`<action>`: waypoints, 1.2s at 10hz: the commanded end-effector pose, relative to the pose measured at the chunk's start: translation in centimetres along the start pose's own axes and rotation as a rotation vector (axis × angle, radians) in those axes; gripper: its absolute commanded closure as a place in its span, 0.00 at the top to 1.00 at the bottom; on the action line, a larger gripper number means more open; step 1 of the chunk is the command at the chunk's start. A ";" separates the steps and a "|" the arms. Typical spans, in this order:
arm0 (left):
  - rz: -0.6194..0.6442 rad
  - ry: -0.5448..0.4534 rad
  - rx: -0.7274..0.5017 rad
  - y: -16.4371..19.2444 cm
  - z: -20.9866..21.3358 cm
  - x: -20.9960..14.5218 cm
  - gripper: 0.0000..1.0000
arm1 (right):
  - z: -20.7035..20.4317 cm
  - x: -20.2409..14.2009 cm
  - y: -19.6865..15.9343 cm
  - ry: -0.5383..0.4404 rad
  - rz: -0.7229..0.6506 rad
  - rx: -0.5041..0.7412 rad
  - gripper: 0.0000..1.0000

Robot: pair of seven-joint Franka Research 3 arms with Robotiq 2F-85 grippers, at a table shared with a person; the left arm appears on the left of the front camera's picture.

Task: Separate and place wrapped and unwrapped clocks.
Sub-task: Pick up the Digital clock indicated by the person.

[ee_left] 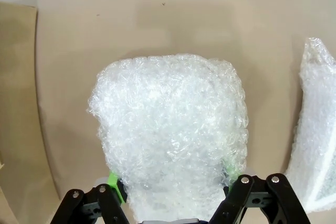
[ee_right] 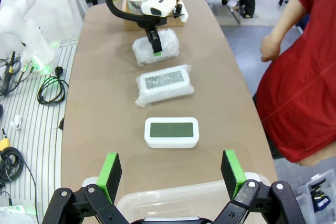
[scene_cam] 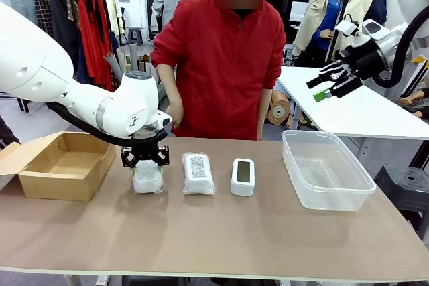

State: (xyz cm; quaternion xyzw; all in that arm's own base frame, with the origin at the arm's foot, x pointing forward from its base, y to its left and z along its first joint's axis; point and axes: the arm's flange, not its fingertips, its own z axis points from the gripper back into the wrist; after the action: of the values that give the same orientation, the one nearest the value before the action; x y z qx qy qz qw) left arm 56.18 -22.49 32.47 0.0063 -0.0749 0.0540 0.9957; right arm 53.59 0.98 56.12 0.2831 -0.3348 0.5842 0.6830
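Closest to my left wrist camera is the plain white bubble-wrap bundle [ee_left: 168, 129], a puffy packet with no print showing. My left claw [ee_left: 172, 182] is clamped on it, green pads [ee_left: 113, 181] pressed into its 2 sides, so the jaws stand fairly wide with the packet between them. From the front, that claw [scene_cam: 145, 159] comes straight down on the bundle [scene_cam: 147, 177], which rests on the brown bench [scene_cam: 221, 239] just beside the open cardboard box [scene_cam: 67, 182] at my left end.

3 clocks lie in a row across the bench, apart from each other. Next to the held one is the second white bubble-wrap bundle with a clock's grey screen showing through the wrap, screen up. After it lies the bare white rounded-rectangular clock with a grey-green screen [scene_cam: 242, 176], screen up. At my right end stands the clear plastic tub [scene_cam: 335, 197].

My right claw [scene_cam: 318, 89] hangs high above the bench's right side, jaws spread wide. Its own camera looks between its fingers [ee_right: 110, 170], past the tub's rim [ee_right: 178, 192], to the bare clock [ee_right: 172, 131], the bundle with its screen showing and, farthest, my left claw [ee_right: 156, 43] on the plain one.

A person in a red shirt [scene_cam: 221, 65] stands at the far edge, one hand [scene_cam: 175, 110] by the hip.
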 end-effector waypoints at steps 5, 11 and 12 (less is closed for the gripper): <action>-0.081 -0.028 0.077 0.2 4.3 -1.0 0.00 | 0.1 0.1 0.0 0.003 0.003 -0.001 1.00; -0.203 -0.053 0.058 0.9 14.9 -2.5 0.00 | 0.1 0.1 0.0 0.003 0.003 -0.001 1.00; -0.219 -0.070 0.042 1.1 16.7 -2.4 0.00 | 0.1 0.1 0.0 0.003 0.003 -0.001 1.00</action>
State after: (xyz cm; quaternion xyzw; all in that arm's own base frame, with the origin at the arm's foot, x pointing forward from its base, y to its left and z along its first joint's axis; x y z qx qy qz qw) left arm 51.23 -22.78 47.36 0.0486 -0.1081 -0.0434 0.9920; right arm 53.60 0.98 56.09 0.2832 -0.3346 0.5841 0.6831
